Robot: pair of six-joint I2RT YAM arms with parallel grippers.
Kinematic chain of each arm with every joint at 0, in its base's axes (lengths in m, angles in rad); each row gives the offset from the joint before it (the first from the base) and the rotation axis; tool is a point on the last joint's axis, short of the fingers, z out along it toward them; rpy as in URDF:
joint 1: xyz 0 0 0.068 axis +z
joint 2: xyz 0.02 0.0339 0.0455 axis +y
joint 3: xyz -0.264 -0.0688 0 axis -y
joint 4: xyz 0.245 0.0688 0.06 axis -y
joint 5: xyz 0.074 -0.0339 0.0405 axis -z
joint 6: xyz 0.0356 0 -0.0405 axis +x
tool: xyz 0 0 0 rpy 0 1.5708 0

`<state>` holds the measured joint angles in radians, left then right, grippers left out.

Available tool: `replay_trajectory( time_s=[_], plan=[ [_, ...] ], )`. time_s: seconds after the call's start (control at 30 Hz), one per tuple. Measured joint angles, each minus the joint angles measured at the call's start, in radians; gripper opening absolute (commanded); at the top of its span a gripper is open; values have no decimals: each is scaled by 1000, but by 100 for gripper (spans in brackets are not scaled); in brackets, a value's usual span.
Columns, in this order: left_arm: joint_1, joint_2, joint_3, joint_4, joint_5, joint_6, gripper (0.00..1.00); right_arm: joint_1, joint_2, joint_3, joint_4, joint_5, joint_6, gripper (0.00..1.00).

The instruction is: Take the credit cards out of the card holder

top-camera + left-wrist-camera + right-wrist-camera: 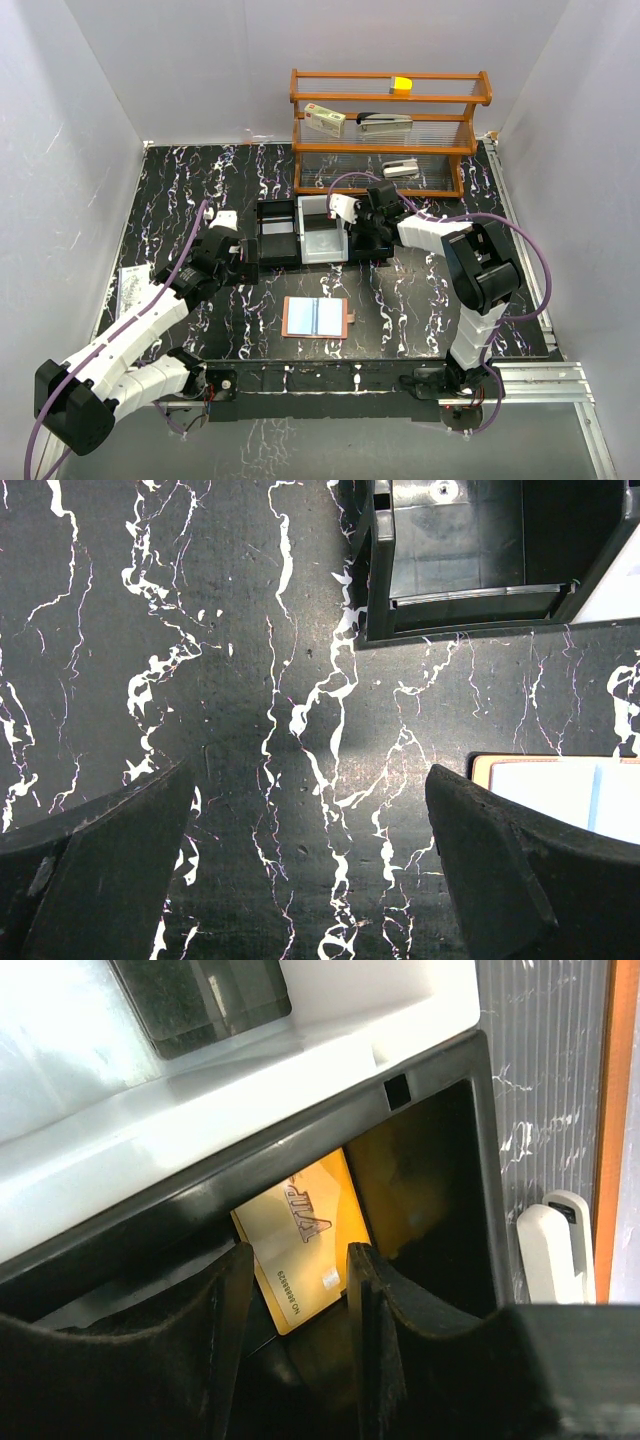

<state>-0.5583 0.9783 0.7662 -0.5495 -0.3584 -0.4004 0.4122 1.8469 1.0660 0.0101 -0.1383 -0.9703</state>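
My right gripper (298, 1260), fingers slightly parted, grips nothing above the yellow-orange plastic card (310, 1210) in the black plastic tray (300, 1150); my left gripper (310, 780) gapes wide, empty.

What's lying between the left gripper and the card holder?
Only bare marbled tabletop between the left gripper and the card holder, clearest in the top view; the black tray sits off that line.

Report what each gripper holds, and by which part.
Nothing: left gripper open over the table, right gripper open above the yellow card in the tray.
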Motion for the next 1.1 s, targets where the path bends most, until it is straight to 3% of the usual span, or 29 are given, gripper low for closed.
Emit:
replay_trajectory(
  time_s=[0.27, 0.4, 0.5, 0.57, 0.63, 0.7, 0.9, 1.1],
  plan=[
    [0, 0, 0, 0, 2, 0, 99, -9, -3, 19, -18, -4, 48, 49],
    [0, 0, 0, 1, 9, 1, 99, -10, -66, 25, -20, -23, 175, 63],
    [0, 0, 0, 3, 22, 5, 99, -9, -172, 28, -5, -25, 372, 70],
    [0, 0, 0, 5, 34, 7, 99, -9, -250, 66, -27, -16, 560, 84],
    [0, 0, -2, 13, 45, 8, 99, -11, -299, 122, -64, -23, 718, 87],
    [0, 0, -2, 22, 61, 9, 99, -16, -348, 142, -90, -61, 860, 98],
    [0, 11, -2, 27, 109, 11, 99, -29, -517, -132, -2, -289, 1282, 98],
    [0, 9, -19, 57, 180, -24, 99, -11, -534, -412, 140, -433, 1675, 98]
  ],
)
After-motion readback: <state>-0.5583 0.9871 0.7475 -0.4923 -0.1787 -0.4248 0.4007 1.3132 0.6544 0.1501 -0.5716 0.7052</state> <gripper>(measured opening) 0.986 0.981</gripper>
